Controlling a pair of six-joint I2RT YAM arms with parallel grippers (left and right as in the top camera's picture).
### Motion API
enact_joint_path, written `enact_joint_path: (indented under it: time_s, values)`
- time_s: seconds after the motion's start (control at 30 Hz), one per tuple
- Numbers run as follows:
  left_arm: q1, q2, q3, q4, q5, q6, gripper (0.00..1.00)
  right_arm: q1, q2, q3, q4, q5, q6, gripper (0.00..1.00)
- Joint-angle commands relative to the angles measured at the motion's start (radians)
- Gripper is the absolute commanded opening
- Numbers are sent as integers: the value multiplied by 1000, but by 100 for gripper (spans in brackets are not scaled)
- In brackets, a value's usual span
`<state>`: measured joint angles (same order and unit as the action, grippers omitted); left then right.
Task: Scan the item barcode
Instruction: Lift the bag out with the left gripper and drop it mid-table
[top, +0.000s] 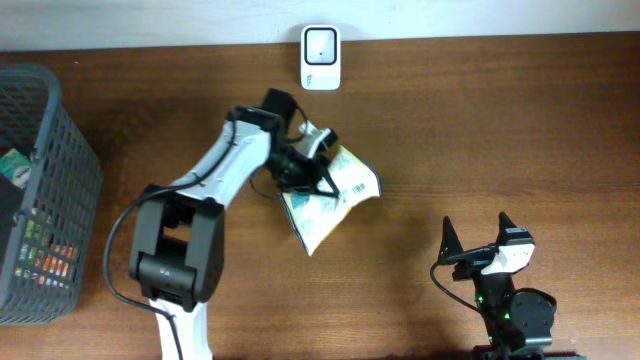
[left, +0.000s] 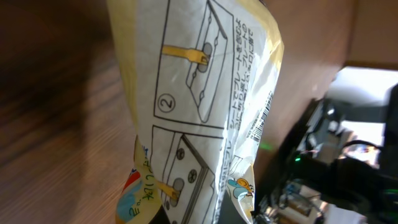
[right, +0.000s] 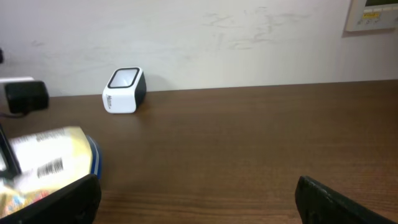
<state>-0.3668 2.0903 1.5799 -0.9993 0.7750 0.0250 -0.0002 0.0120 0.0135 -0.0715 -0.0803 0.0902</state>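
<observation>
Okay, your left gripper (top: 312, 175) is pinching the packet (top: 340, 200) over the counter (top: 500, 130), near the scanner (top: 320, 45); it looks light, floppy and slick, so grip the sealed edge clear of the barcode (left: 261, 118), while your right gripper (top: 478, 240) sits spread, holding nothing.

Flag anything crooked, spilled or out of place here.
Only the yellow packet: it hangs tilted and creased in the left fingers, barcode facing up, not toward the white scanner. Nothing spilled.
</observation>
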Motion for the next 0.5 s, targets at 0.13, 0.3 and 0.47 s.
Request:
enact_joint_path:
  time_s: [0.13, 0.3, 0.47]
  values:
    - [-34, 6, 16, 1, -31, -10, 99, 0, -6, -8, 0, -10, -5, 99]
    - [26, -5, 214, -74, -32, 5, 99, 0, -6, -8, 0, -10, -5, 99]
    - [156, -39, 573, -234, -206, 40, 99, 0, -6, -8, 0, -10, -5, 99]
